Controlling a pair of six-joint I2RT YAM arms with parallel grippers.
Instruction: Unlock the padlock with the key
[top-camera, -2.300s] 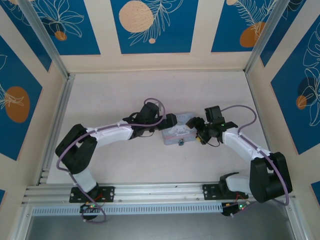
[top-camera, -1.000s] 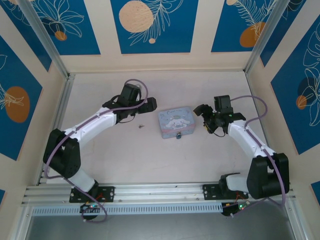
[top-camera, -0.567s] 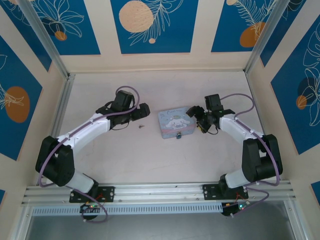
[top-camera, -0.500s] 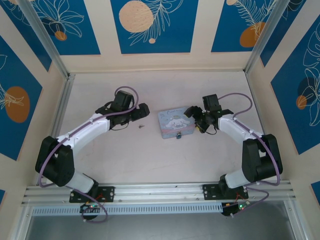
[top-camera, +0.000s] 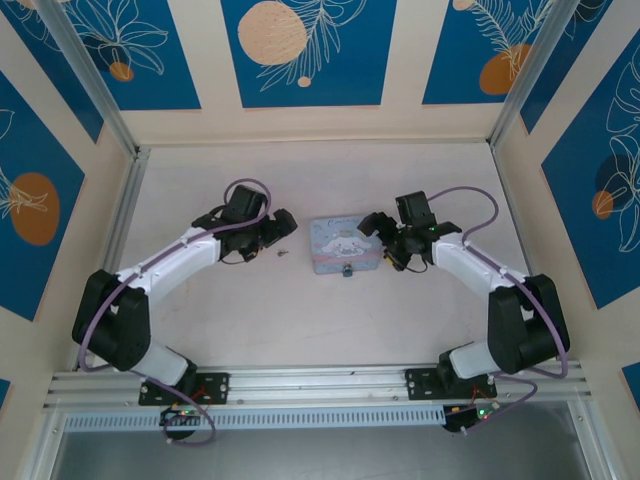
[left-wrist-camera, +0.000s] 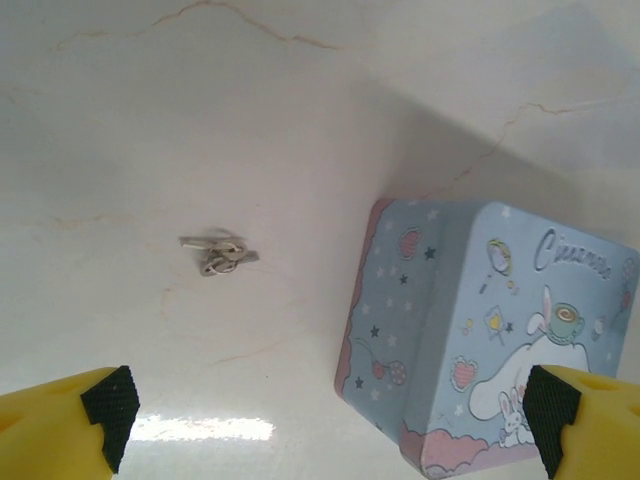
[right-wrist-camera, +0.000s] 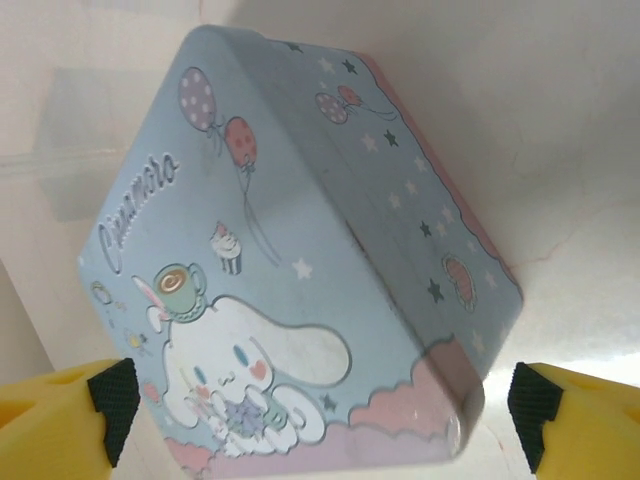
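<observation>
The padlock (top-camera: 347, 271) is a tiny dark lock hanging at the front edge of the pale blue cartoon tin (top-camera: 343, 245). The key (top-camera: 283, 252) lies on the table left of the tin, a small metal sliver on a ring (left-wrist-camera: 218, 253). My left gripper (top-camera: 278, 228) is open just above and left of the key, its yellow-tipped fingers (left-wrist-camera: 60, 425) spread wide, with nothing between them. My right gripper (top-camera: 380, 238) is open at the tin's right end. In the right wrist view its fingers (right-wrist-camera: 585, 420) stand either side of the tin's lid (right-wrist-camera: 260, 330).
The tin's left side (left-wrist-camera: 470, 340) sits to the right of the key in the left wrist view. An aluminium rail (top-camera: 110, 250) runs along the left side of the white table (top-camera: 300, 320), and patterned walls close it in at the back and sides.
Both grippers left the tin, and the key now lies on the table. The left gripper moved near the key. The right gripper came back to the tin, which slid slightly left.
</observation>
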